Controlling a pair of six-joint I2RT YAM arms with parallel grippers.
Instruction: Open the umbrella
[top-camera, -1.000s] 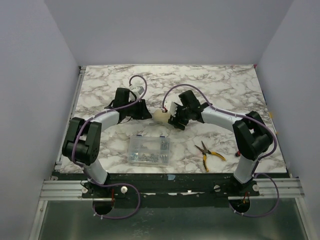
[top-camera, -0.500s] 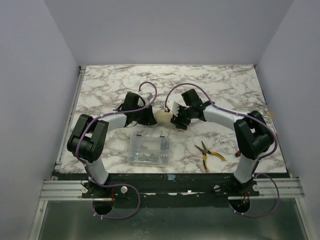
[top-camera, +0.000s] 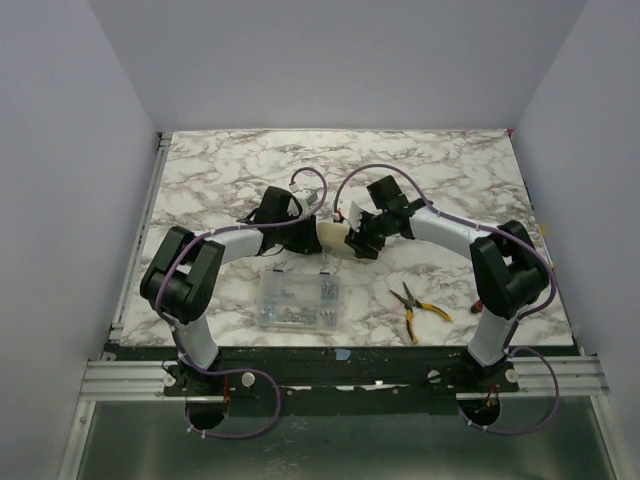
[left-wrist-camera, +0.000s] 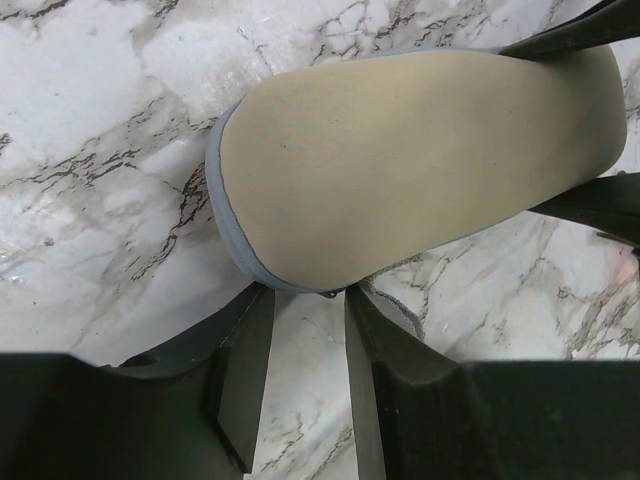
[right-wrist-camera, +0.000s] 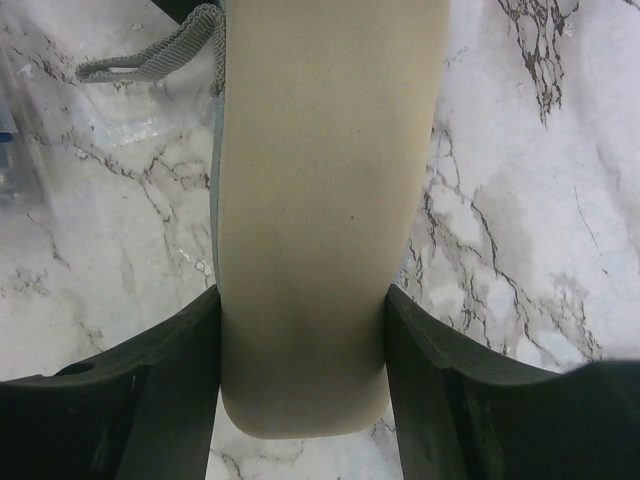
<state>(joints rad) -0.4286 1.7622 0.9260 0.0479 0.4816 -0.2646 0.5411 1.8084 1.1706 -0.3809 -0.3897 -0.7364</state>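
Observation:
The umbrella (top-camera: 332, 238) lies bundled in its cream sleeve on the marble table (top-camera: 440, 170), between my two grippers. My right gripper (top-camera: 358, 240) is shut on it. In the right wrist view both black fingers (right-wrist-camera: 170, 370) press the sides of the umbrella's (right-wrist-camera: 310, 200) near end. A grey strap (right-wrist-camera: 150, 60) trails from its far end. My left gripper (top-camera: 305, 235) is at the other end. In the left wrist view the left gripper (left-wrist-camera: 305, 300) is open with a narrow gap showing bare marble, its tips just touching the lower edge of the umbrella (left-wrist-camera: 400, 160).
A clear plastic box of screws (top-camera: 297, 300) sits on the near side of the table, just in front of the umbrella. Yellow-handled pliers (top-camera: 415, 308) lie to its right. Grey walls close in the table on three sides.
My left arm has moved a little to the right and now meets the umbrella's left end. The right gripper has narrowed onto the umbrella's sides.

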